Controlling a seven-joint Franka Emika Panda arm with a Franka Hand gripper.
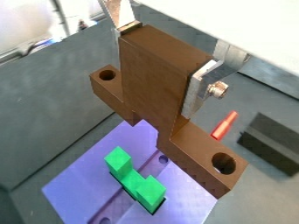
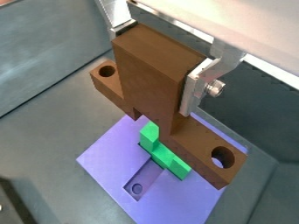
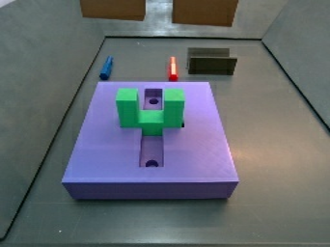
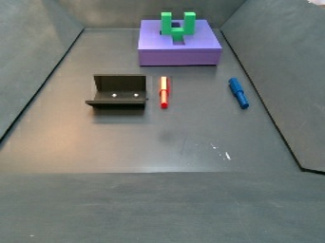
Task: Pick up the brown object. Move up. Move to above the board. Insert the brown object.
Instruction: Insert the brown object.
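My gripper (image 1: 162,61) is shut on the brown object (image 1: 152,79), a T-shaped wooden piece with a round hole near each end of its long bar. The silver fingers (image 1: 201,87) clamp its stem, as both wrist views show (image 2: 160,59). The piece hangs in the air above the board (image 1: 82,188), a purple-blue slab with a groove and a green U-shaped block (image 1: 135,179). The board (image 3: 194,145) and green block (image 3: 149,108) show in both side views. In a side view the brown object (image 3: 114,8) shows only at the top edge. In a side view the board (image 4: 178,47) stands at the back; the gripper is out of that view.
A red pen (image 3: 172,67) and a blue pen (image 3: 106,67) lie on the grey floor beyond the board. The dark fixture (image 3: 211,62) stands beside the red pen, also seen in a side view (image 4: 117,92). Grey walls enclose the floor.
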